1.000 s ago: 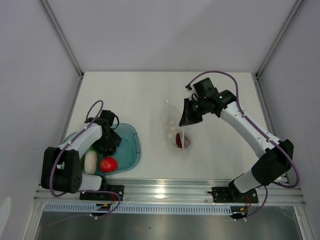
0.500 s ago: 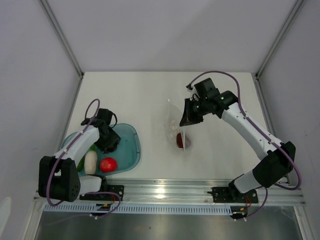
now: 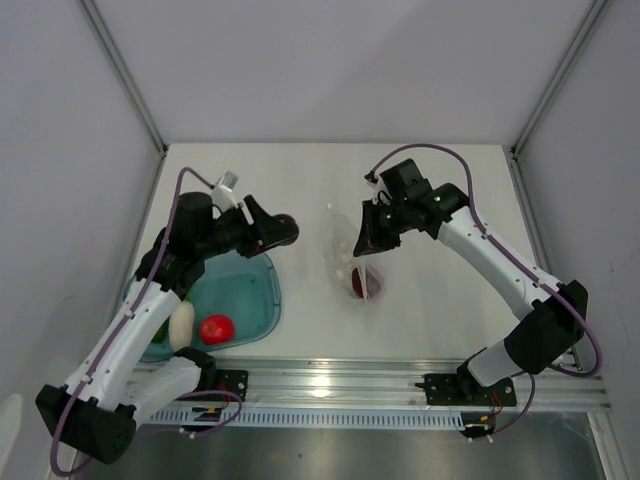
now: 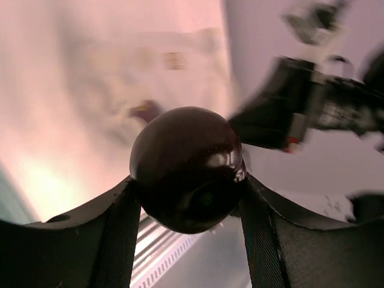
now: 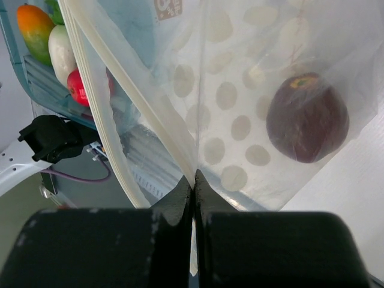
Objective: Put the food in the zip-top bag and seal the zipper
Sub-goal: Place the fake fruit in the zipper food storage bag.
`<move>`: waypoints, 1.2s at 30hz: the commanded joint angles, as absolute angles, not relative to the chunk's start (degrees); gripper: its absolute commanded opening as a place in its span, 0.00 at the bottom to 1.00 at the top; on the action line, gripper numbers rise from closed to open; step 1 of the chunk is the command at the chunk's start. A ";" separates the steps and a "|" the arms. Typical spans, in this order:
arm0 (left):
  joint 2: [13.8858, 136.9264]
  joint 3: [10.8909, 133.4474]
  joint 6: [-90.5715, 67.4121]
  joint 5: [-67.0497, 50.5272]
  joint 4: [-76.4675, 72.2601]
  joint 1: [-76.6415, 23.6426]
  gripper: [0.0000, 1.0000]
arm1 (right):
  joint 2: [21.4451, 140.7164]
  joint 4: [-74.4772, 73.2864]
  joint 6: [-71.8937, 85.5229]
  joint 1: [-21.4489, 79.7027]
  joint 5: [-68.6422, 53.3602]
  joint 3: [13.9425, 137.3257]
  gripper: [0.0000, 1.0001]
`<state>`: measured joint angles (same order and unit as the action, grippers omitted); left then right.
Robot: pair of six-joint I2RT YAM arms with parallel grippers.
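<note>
The left gripper (image 3: 286,231) has risen from the tray (image 3: 258,298) and swung toward the bag (image 3: 348,250). Its fingers (image 4: 114,234) are clamping a maroon piece (image 4: 187,169) between their tips, above the table (image 3: 300,180) and short of the bag. The right gripper (image 5: 193,186) is pinching the bag's film with its jaws fully closed and holding it up. The zipper (image 5: 103,129) is running up to the left of those fingers. A dark fruit (image 5: 307,126) is lying inside the bag, up to their right. A white piece (image 3: 181,322) and a red fruit (image 3: 216,328) are sitting in the tray, below and to the left of the left fingers.
</note>
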<state>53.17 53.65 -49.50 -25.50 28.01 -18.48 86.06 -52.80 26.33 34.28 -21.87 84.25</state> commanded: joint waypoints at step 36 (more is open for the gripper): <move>75.24 72.77 -36.21 -26.19 37.97 -38.58 0.99 | 84.37 -52.29 26.89 35.07 -19.69 86.75 0.00</move>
<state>78.67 70.74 -38.39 -27.20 39.62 -38.30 85.95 -52.77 26.52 35.40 -19.40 85.21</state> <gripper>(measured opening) 0.994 0.003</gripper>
